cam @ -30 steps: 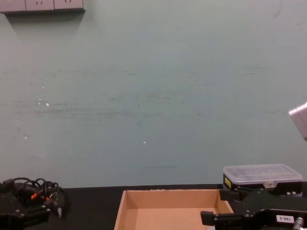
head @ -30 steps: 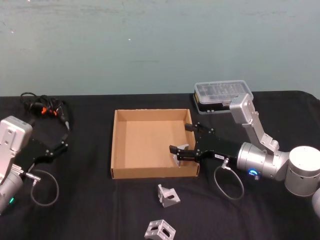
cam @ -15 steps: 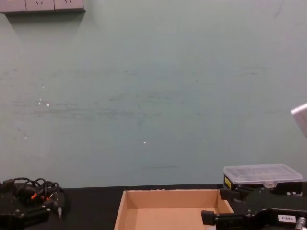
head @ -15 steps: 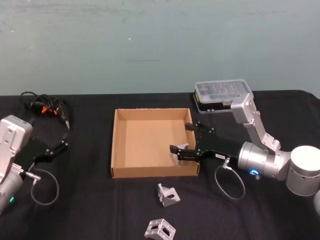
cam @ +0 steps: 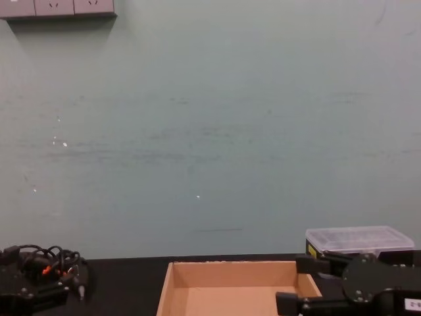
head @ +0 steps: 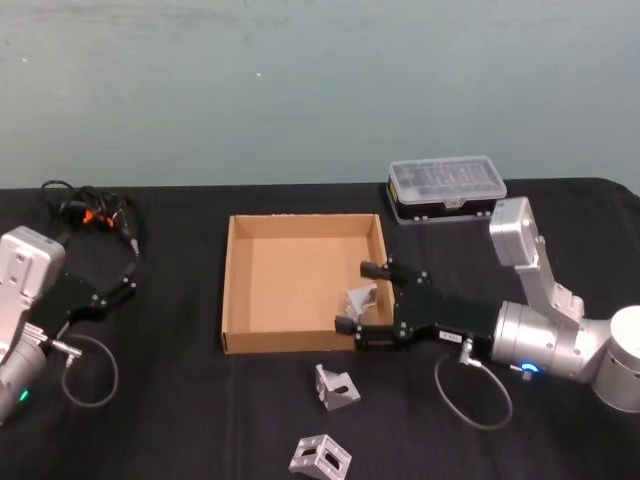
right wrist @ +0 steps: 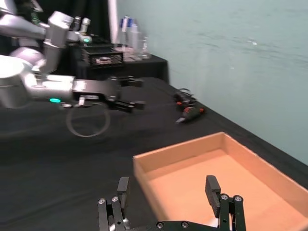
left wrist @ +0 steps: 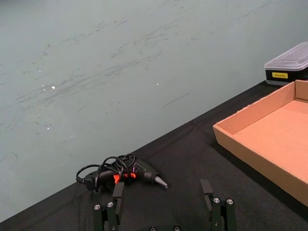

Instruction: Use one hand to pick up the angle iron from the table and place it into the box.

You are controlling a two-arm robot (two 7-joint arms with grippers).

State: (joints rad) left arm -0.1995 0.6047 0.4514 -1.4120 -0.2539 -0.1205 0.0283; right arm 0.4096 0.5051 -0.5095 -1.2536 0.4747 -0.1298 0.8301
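Note:
The cardboard box (head: 245,285) sits mid-table on the black table (head: 180,400). One grey angle iron (head: 360,299) lies inside the box against its right wall. My right gripper (head: 362,297) reaches over that wall, open, its fingers apart on either side of the piece and not touching it. The right wrist view shows the spread fingers (right wrist: 212,186) over the box floor (right wrist: 216,168). Two more angle irons (head: 335,388) (head: 320,457) lie on the table in front of the box. My left gripper (left wrist: 161,192) is parked open at the far left (head: 95,295).
A black case with a clear lid (head: 447,187) stands behind the box to the right. A black device with looped cables and orange bits (head: 90,215) lies at the back left. Open tabletop lies left of the box and along the front.
My right gripper is still open, and the angle iron still rests in the box. The right arm has risen a little and drawn slightly toward the near side. The left arm is still.

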